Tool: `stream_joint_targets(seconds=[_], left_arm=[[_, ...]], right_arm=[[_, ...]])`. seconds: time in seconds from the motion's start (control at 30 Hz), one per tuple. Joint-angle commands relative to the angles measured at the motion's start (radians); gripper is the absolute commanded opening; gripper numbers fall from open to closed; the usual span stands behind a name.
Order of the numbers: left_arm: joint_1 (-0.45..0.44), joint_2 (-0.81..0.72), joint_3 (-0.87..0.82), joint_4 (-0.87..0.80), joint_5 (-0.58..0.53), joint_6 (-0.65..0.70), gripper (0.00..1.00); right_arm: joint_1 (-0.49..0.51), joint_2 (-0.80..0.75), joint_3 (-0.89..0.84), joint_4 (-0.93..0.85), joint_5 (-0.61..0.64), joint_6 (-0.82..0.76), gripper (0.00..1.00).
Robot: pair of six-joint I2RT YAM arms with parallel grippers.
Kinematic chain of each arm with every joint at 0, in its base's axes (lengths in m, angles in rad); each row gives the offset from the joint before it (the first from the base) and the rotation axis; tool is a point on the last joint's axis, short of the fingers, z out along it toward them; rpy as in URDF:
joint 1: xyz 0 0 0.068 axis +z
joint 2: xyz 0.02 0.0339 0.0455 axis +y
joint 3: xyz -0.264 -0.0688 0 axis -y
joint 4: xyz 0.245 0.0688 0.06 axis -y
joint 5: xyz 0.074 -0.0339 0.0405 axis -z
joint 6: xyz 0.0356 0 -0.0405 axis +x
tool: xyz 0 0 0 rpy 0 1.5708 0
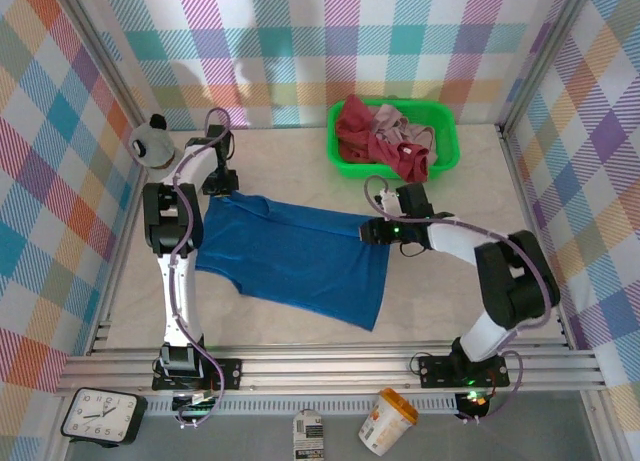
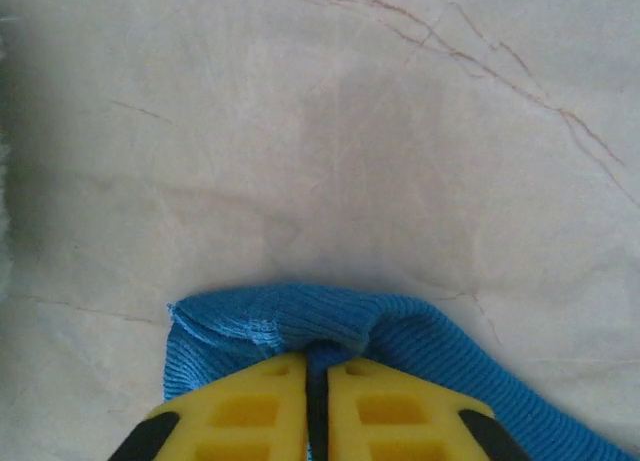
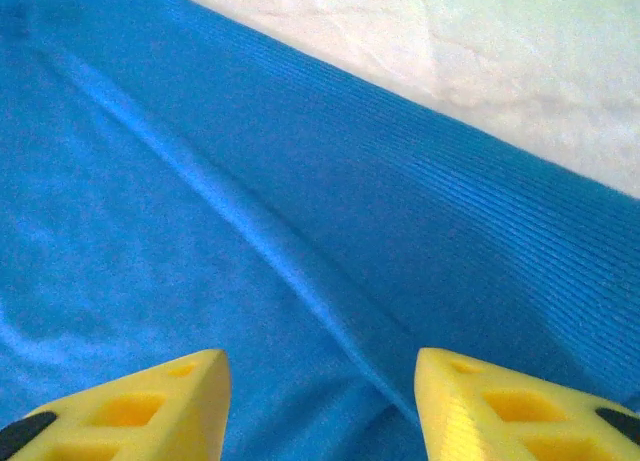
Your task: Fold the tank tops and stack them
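Fabric of the blue tank top (image 2: 300,321) bunches in the nearly shut left claw (image 2: 317,366), apparently anchoring a corner on the surface (image 2: 350,131); the right claw (image 3: 318,376) hovers wide just above the cloth.

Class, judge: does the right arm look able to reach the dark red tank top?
Probably yes: the right gripper is open and empty, and the dark red tank top lies exposed nearby.

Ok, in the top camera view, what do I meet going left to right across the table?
left gripper → blue tank top → right gripper
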Motion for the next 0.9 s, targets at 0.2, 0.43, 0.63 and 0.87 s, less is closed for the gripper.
stream_joint_targets(seconds=[0.2, 0.43, 0.63, 0.87], left_arm=[[0.015, -0.119, 0.011, -0.099, 0.026, -0.019, 0.33], [0.000, -0.332, -0.142, -0.141, 0.149, -0.084, 0.51], [-0.043, -0.579, -0.516, -0.116, 0.275, -0.230, 0.52], [-0.126, -0.830, -0.906, -0.022, 0.376, -0.432, 0.53]], right_arm=[[0.131, -0.220, -0.003, -0.263, 0.007, -0.398, 0.60], [0.233, -0.336, -0.075, -0.416, 0.031, -0.599, 0.63], [0.370, -0.324, -0.129, -0.467, 0.078, -0.640, 0.63], [0.505, -0.264, -0.160, -0.478, 0.116, -0.628, 0.62]])
